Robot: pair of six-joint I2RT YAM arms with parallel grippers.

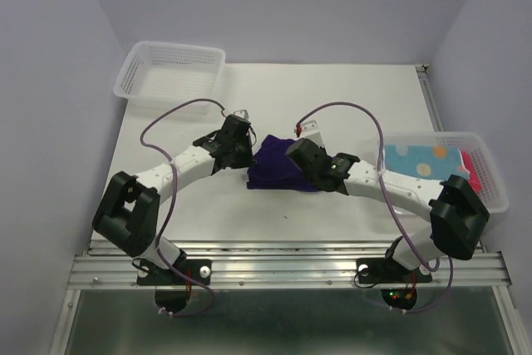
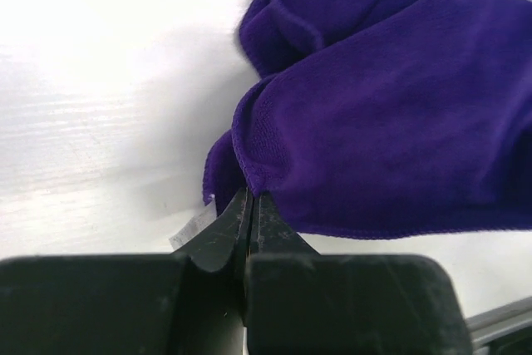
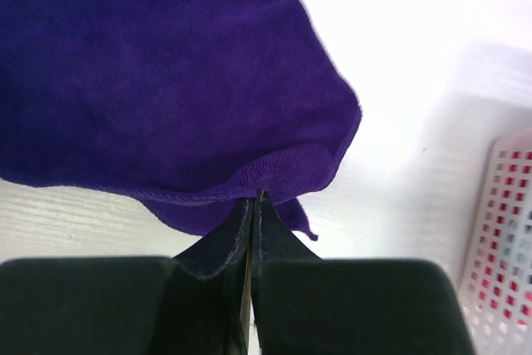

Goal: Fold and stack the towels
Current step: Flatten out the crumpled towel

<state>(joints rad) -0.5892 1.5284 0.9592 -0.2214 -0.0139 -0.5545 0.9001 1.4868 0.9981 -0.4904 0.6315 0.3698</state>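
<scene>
Left claw (image 2: pixel 252 197) and right claw (image 3: pixel 256 199) clamped closed.

The purple towel (image 2: pixel 399 122) is soft matt cloth with a fine fuzzy nap and a stitched hem. Under the purple towel, the table (image 2: pixel 100 81) looks painted white, streaked like wood grain, with a dull sheen. The left gripper (image 2: pixel 252 199) and right gripper (image 3: pixel 256 199), both at the purple towel's hem, are black plastic, matt and grainy. Right of the purple towel, a basket (image 1: pixel 495 182) is white glossy plastic mesh, holding a spotted towel (image 1: pixel 420 160) of matt cloth; a second basket (image 1: pixel 170 71), left of and beyond the purple towel, looks alike. Nearer than the purple towel, a rail (image 1: pixel 283 268) is brushed metal
</scene>
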